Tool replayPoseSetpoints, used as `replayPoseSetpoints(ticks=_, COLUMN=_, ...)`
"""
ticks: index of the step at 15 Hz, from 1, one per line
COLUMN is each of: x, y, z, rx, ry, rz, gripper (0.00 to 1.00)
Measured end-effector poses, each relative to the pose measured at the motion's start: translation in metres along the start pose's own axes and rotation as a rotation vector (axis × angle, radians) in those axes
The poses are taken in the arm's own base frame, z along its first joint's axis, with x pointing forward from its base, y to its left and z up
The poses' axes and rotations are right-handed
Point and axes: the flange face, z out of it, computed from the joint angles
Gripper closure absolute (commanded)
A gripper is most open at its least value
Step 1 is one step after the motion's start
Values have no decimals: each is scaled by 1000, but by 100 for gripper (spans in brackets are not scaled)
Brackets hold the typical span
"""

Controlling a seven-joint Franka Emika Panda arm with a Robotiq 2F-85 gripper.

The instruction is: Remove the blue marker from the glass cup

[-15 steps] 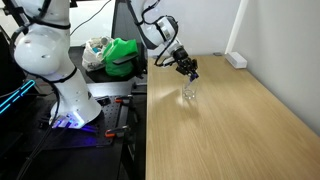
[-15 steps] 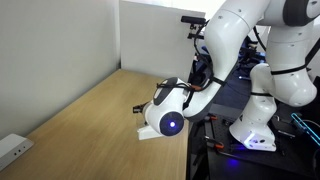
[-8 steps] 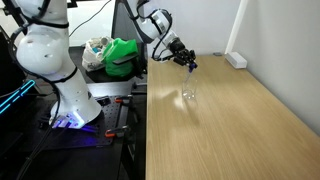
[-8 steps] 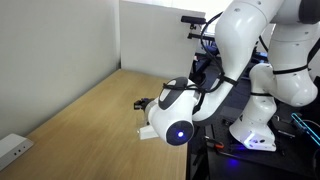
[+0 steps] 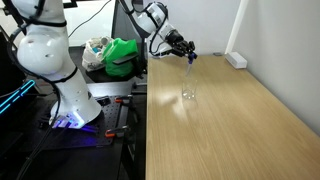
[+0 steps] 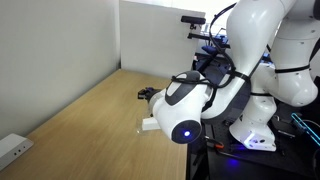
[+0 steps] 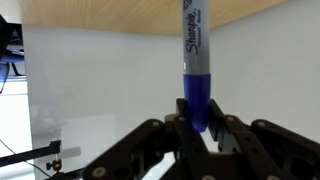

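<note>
Between the clenched fingers point(image 7: 176, 125) of the gripper point(image 7: 198, 116) sits the blue marker point(image 7: 195, 55), pinched by its blue cap. It looks light, stiff and slick, so I'd grip the barrel instead. Well beyond the fingertips, the glass cup point(image 5: 188, 93) stands on the wooden table point(image 5: 245, 125).

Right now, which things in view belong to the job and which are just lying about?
Job: slim blue marker, held in the gripper; small clear glass cup on the wooden table.
Lying about: white power strip; crumpled green bag.
</note>
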Motion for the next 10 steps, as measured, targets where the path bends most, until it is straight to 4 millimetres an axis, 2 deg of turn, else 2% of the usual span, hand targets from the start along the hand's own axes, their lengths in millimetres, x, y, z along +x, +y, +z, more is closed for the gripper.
replayPoseSetpoints(ticks=4, x=24, y=12, z=11, rx=-40, ry=15, rz=36, gripper=94)
replayPoseSetpoints(ticks=10, x=74, y=42, z=55, rx=-111, ry=9, rz=119, gripper=94)
